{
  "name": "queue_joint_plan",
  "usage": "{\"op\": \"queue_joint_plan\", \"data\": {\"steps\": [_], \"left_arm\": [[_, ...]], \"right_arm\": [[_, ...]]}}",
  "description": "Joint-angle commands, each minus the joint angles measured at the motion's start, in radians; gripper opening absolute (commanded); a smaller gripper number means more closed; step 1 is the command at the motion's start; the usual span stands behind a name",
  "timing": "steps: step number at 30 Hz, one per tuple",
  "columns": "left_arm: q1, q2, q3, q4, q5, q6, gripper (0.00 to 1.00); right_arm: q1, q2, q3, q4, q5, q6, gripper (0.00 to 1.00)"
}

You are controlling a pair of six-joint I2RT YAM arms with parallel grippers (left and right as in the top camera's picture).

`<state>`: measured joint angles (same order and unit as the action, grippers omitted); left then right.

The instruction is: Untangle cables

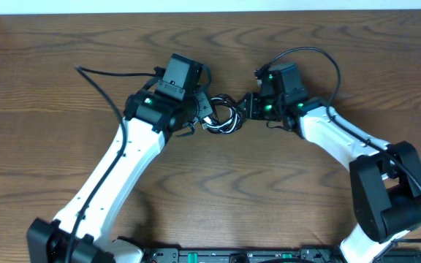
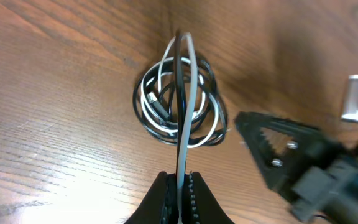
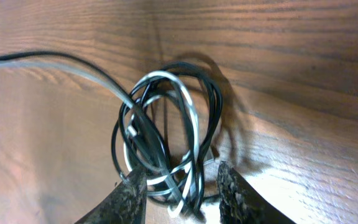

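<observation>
The cables [image 1: 221,117] are a tangled coil of black and white cords lying on the wooden table between my two grippers. In the left wrist view my left gripper [image 2: 180,182] is shut on a white and a black strand that rise out of the coil [image 2: 179,106]. In the right wrist view my right gripper [image 3: 180,183] is open, its two fingers on either side of the near edge of the coil [image 3: 166,124]. The right gripper also shows in the left wrist view [image 2: 272,149], just to the right of the coil.
A thicker black wire [image 1: 101,80] from the left arm trails across the table at upper left. Another black arm wire [image 1: 320,58] loops above the right wrist. The table's far edge [image 1: 210,10] runs along the top.
</observation>
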<state>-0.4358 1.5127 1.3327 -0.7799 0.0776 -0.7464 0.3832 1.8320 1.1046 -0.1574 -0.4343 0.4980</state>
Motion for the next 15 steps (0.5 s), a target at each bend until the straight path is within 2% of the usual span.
{"op": "queue_joint_plan", "data": {"steps": [1,3,4,7,10,12,15], "left_arm": [[-0.012,0.056,0.006,0.039,0.052,0.084,0.07],[-0.027,0.082,0.006,0.096,0.096,0.209,0.08],[-0.036,0.093,0.006,0.122,0.107,0.271,0.12],[-0.063,0.123,0.006,0.177,0.106,0.422,0.40],[-0.074,0.143,0.006,0.199,0.105,0.568,0.57],[-0.071,0.147,0.006,0.199,0.095,0.632,0.61],[-0.067,0.147,0.006,0.192,0.061,0.694,0.62]], "right_arm": [[-0.053,-0.003,0.007,-0.034,-0.127,-0.069,0.33],[-0.076,-0.016,0.007,-0.054,-0.126,-0.095,0.34],[-0.087,-0.023,0.007,-0.064,-0.126,-0.109,0.34],[-0.127,-0.037,0.007,-0.100,-0.126,-0.142,0.35],[-0.172,-0.039,0.007,-0.148,-0.126,-0.148,0.36],[-0.193,-0.039,0.007,-0.177,-0.126,-0.161,0.36],[-0.208,-0.039,0.007,-0.205,-0.121,-0.182,0.38]]}}
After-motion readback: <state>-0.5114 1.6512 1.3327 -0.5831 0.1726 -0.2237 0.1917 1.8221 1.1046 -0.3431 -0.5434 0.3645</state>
